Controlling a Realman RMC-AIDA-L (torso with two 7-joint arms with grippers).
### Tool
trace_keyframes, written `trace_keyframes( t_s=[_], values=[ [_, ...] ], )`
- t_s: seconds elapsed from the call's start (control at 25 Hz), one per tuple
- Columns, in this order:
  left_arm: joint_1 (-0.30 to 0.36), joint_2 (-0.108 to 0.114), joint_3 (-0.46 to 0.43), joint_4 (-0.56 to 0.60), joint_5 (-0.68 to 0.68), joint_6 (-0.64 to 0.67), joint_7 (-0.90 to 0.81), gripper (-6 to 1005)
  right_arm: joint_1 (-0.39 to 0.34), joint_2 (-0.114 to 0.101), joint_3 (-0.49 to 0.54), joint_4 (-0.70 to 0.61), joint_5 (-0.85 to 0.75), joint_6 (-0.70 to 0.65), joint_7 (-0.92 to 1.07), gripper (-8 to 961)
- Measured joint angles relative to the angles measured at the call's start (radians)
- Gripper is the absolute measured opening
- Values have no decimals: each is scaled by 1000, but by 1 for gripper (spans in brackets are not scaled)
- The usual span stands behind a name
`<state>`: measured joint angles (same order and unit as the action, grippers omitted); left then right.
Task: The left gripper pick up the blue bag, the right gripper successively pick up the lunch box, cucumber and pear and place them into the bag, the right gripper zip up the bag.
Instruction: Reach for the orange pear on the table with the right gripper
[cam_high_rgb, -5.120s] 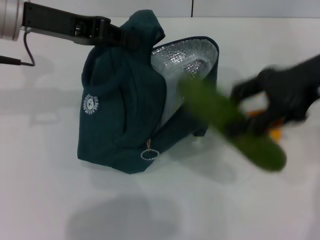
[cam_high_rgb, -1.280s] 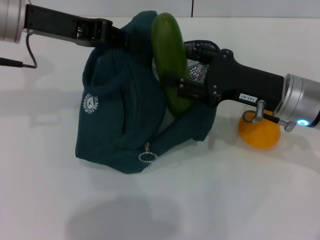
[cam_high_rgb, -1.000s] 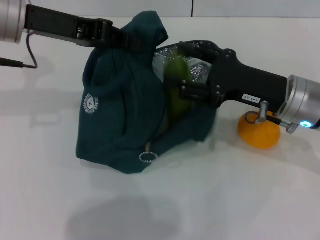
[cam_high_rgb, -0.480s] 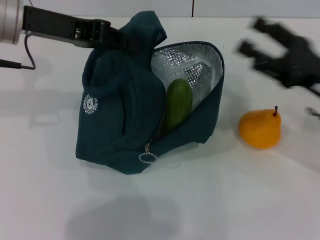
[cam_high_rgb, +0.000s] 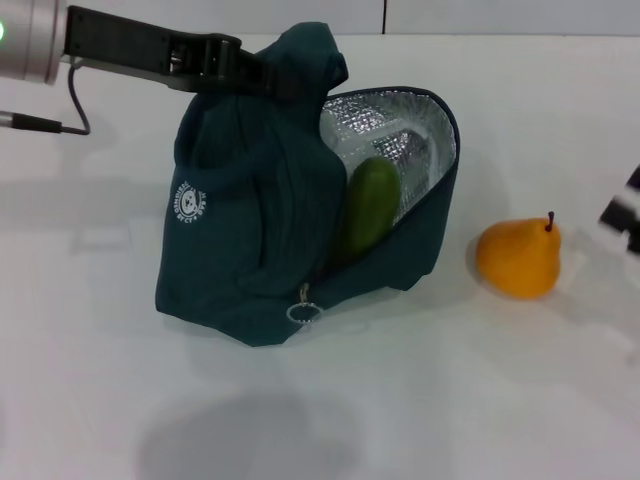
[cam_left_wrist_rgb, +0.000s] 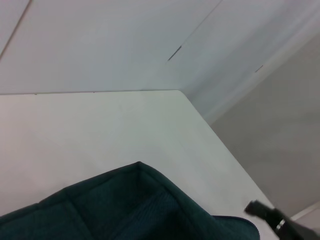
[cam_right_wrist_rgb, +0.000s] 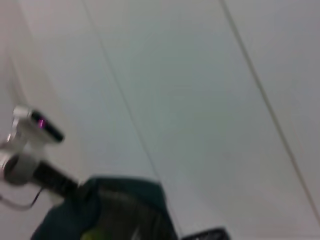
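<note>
The white desk (cam_high_rgb: 420, 400) carries everything here. On it the blue bag (cam_high_rgb: 250, 230) stands propped up, its top bunched and held aloft by the left gripper (cam_high_rgb: 262, 76), which reaches in from the robot's left with its jaws clamped on the fabric near the handles. The flap hangs open on the side toward the robot's right, showing silver foil lining. The cucumber (cam_high_rgb: 368, 205) leans inside that opening, upper end against the foil and lower end down in the bag. I can't make out the lunch box; if it is in there, the fabric hides it.

So the cucumber step looks finished and the pear (cam_high_rgb: 518, 258) comes next. It sits upright on the desk, stem up, near the bag's open side but apart from it. The right gripper (cam_high_rgb: 625, 212) is only a blurred sliver at the far right edge of the head view, beyond the pear, and I cannot tell how its jaws stand. It would need to come down over the pear, close on its body, then carry it into the foil mouth beside the cucumber.

The left wrist view adds only the bag's top fold against the desk and part of the right gripper at lower right. The right wrist view, looking back from afar, catches the left arm holding the bag, with a hint of green inside.
</note>
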<state>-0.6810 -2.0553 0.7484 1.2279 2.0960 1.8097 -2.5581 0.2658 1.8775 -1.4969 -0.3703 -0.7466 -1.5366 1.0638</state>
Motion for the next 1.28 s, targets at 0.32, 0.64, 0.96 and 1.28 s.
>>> trace_keyframes(
  t_s=[0.32,0.64,0.96,1.28],
  values=[
    [0,-6,0,-2,-1,-5,-1,44,51,26,-1,-3,-81,138,-14,806],
    [5,-6,0,-2,-1,-6,-2,44,90,35,-1,-5,-128,156,-20,797],
    [6,-5,0,-2,-1,-6,-1,44,88,35,-1,-6,-132,164,-25,746],
    [7,-3,0,-2,-1,-6,-2,44,107,36,0,-5,-163,186,-19,625]
  ],
)
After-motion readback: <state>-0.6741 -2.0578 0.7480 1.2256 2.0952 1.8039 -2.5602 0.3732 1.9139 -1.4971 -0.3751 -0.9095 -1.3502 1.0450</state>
